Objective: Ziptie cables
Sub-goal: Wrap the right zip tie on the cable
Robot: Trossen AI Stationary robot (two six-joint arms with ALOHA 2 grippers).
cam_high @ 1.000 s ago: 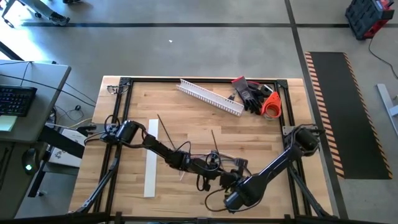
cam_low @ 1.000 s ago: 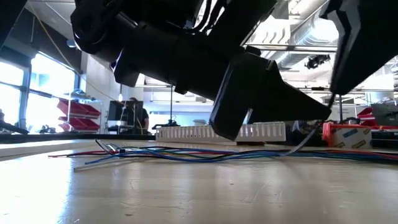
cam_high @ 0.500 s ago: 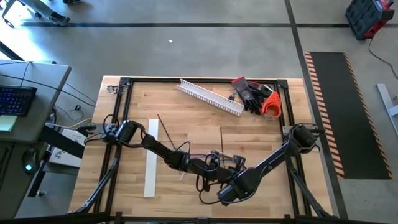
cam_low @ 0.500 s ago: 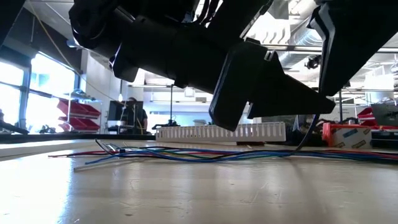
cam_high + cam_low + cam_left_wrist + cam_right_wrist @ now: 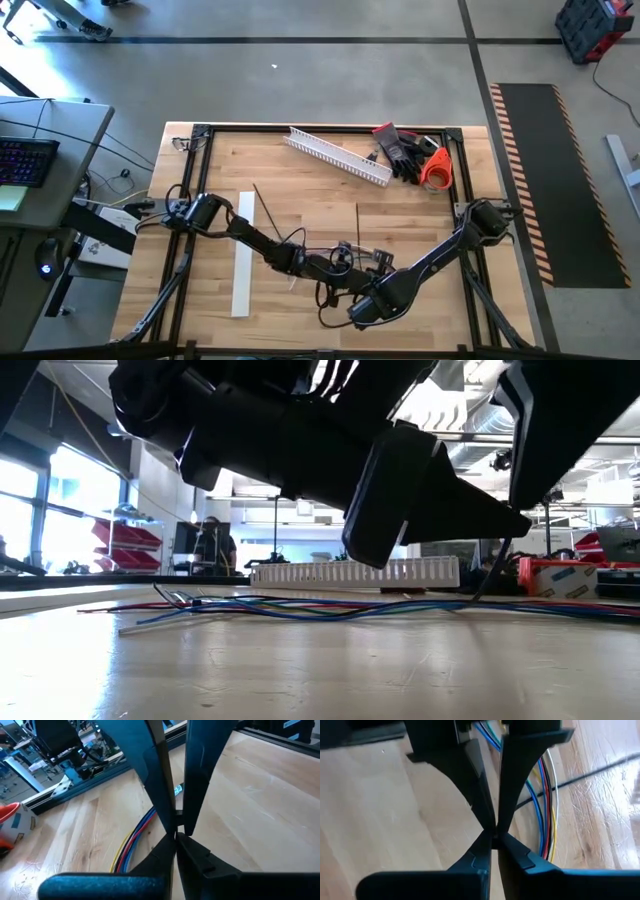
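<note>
The cables, thin blue, red, yellow and green wires, lie flat on the table; they also show in the left wrist view and the right wrist view. A thin black zip tie runs from the grippers toward the far edge and crosses over the cables. My right gripper is shut just on the near side of the cables, at the tie's near end. My left gripper is shut beside the cables, facing the right gripper. I see nothing between its tips. My right gripper is shut at the zip tie's near end, which runs in behind one finger, so the place of contact is hidden. The fingers point steeply down and across the tie. The tie slants down from the gripper onto the cables.
A flat white strip and a second thin dark tie lie at the left. The white slotted channel, dark gloves and an orange roll lie along the far edge. A black frame rims the table.
My right gripper has gone toward the table's left edge and slightly toward the far edge. The zip tie's free far part has shifted toward the right edge. The cables have stayed where they were.
</note>
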